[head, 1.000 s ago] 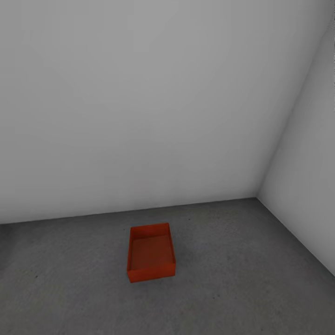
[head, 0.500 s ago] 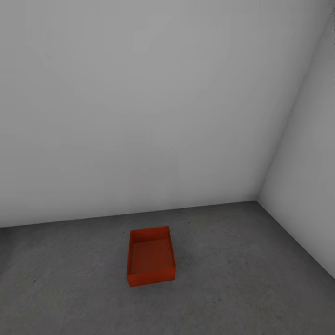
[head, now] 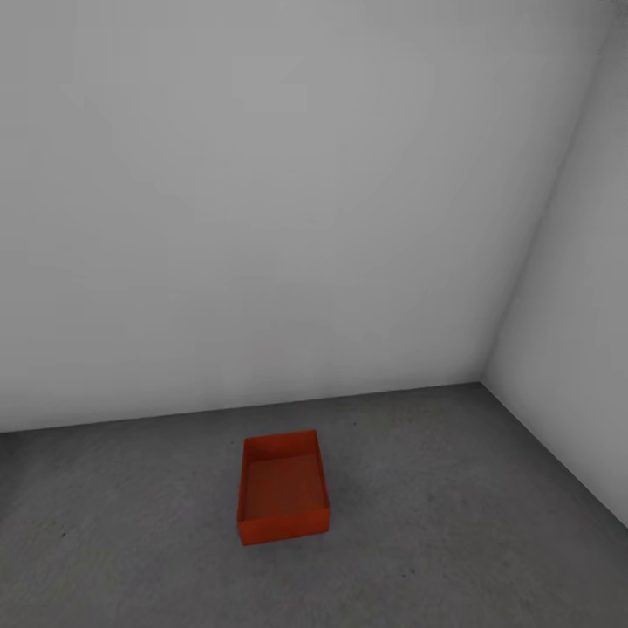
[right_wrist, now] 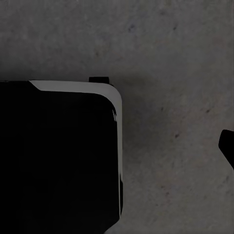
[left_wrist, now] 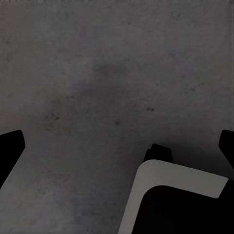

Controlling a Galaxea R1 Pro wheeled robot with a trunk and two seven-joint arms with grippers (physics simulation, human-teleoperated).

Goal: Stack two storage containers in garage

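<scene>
Head view: one orange-red storage container [head: 283, 488] sits upright and open-topped on the dark grey concrete floor [head: 453, 523] of the garage, near the far pale grey wall [head: 262, 218] and left of the corner where the right-hand wall [head: 576, 366] meets it. Left wrist view: the left gripper [left_wrist: 119, 146] hangs over bare floor with both dark fingertips [left_wrist: 10, 146] spread wide, holding nothing. Right wrist view: one dark fingertip [right_wrist: 227, 146] of the right gripper appears beside the robot's dark, pale-edged base [right_wrist: 58, 156]; whether that claw is spread or closed cannot be told.

Grey concrete floor [head: 453, 523] with one box on it

A single orange-red storage container [head: 283, 488] sits open-topped directly on the floor at the lower centre of the head view, near the wall
</scene>
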